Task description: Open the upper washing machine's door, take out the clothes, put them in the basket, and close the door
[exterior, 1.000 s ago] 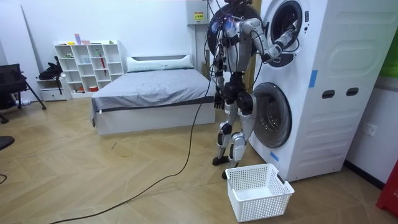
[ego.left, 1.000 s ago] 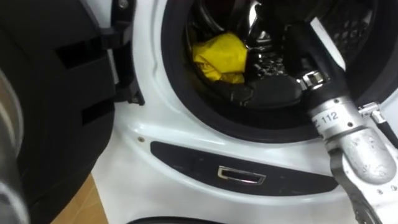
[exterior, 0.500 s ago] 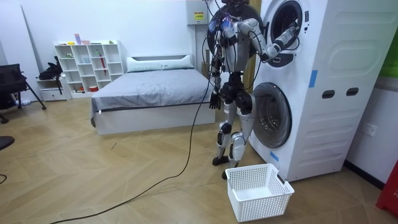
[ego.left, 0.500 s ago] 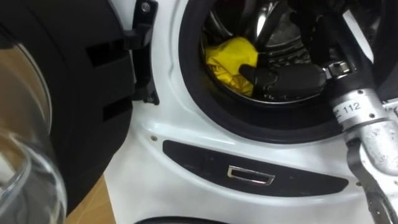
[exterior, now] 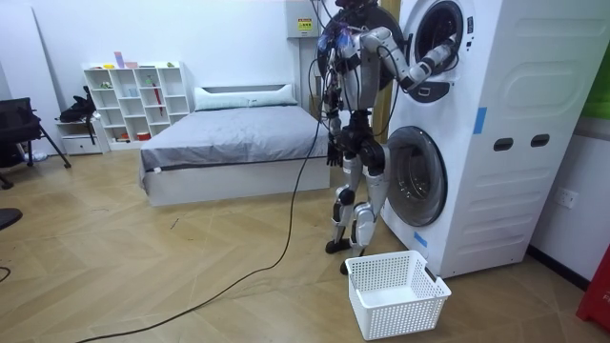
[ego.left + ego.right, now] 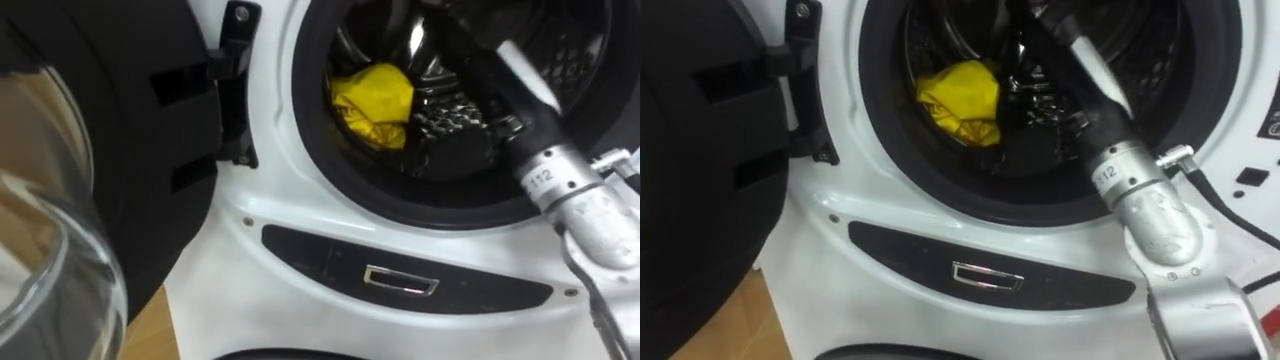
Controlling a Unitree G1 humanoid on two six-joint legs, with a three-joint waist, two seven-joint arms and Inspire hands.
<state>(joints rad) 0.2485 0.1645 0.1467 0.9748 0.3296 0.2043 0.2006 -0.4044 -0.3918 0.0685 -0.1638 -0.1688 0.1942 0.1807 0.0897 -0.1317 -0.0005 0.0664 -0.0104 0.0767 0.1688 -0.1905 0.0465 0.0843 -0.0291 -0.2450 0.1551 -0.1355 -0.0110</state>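
Your right hand [image 6: 452, 143] is sitting inside the washing machine [image 6: 268, 212] by one yellow cloth [image 6: 374, 100], its grip hiding in shadow, so I cannot tell.

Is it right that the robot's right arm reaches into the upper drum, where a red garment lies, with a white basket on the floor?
Not quite: the garment is yellow, not red, as the left eye view shows. The rest holds: right arm in the upper drum, white basket on the floor.
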